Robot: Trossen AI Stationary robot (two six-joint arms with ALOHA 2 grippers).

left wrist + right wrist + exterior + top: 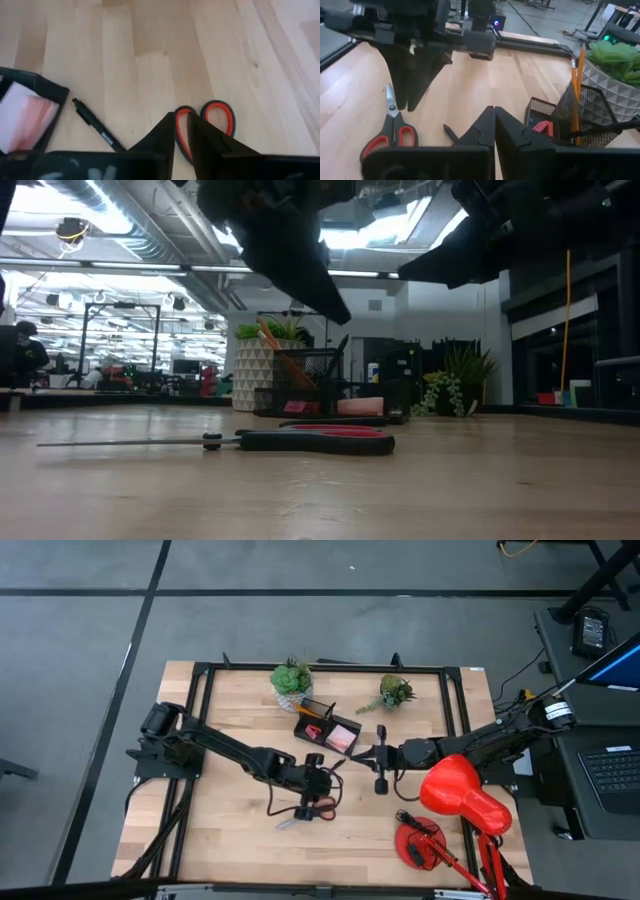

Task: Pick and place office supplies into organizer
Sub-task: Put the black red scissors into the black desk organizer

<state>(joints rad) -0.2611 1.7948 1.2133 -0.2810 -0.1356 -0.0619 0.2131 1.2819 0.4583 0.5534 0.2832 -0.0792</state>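
high view: red-handled scissors (306, 812) lie flat on the worktop (225, 840), directly below the left gripper (318, 798). long axis runs across the worktop, blades toward the left arm's side, red loops under the fingers. left wrist view: left fingers (162, 137) stand a narrow gap apart, one red loop showing between them, above the handles; nothing clamped. left arm is clearly the nearer one. right gripper (378, 756) hangs just beside the organizer (327, 726), fingers together, empty. a black pen (97, 131) lies on the worktop between organizer and scissors. the organizer already holds pencils and a pink pad. white print on the pen barrel is too small to read; no other writing legible.
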